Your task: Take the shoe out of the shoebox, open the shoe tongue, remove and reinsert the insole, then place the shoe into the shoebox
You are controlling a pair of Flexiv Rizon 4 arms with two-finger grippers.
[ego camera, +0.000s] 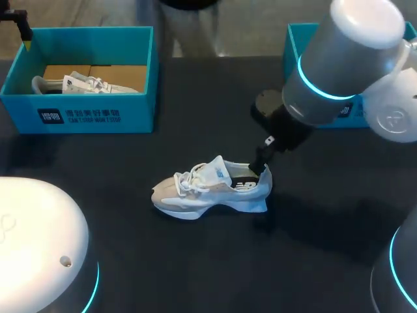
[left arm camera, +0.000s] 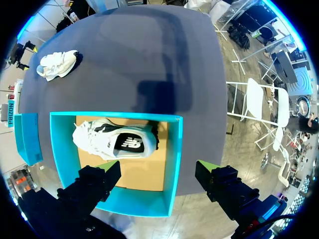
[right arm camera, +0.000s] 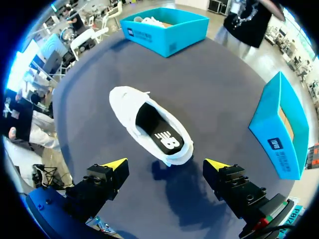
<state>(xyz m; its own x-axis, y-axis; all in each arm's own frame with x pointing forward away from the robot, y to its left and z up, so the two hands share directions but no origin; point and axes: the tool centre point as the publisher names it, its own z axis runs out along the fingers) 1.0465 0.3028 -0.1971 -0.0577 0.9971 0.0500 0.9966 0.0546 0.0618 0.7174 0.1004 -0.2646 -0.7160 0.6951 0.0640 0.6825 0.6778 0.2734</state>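
Closest in are the wide-spread yellow tips of my right gripper [right arm camera: 165, 164], holding nothing and hanging over the heel of the shoe [right arm camera: 149, 127]. That shoe stands upright near the middle of the table [ego camera: 195, 98]. Its long axis runs straight ahead from the gripper, heel toward my right arm and toe toward the table's left edge. The dark insole [right arm camera: 159, 132] shows through the open mouth, so I judge the next grasp belongs to this arm, coming in from above at the heel end. My left gripper [left arm camera: 159, 167] is also released and empty. It is well apart, above the far left corner of the left box [left arm camera: 172, 164], where a second shoe [left arm camera: 114, 142] sits upright. A right box [right arm camera: 279, 134] sits at the far right edge. Bare tabletop surrounds the shoe on all sides, leaving room to move.
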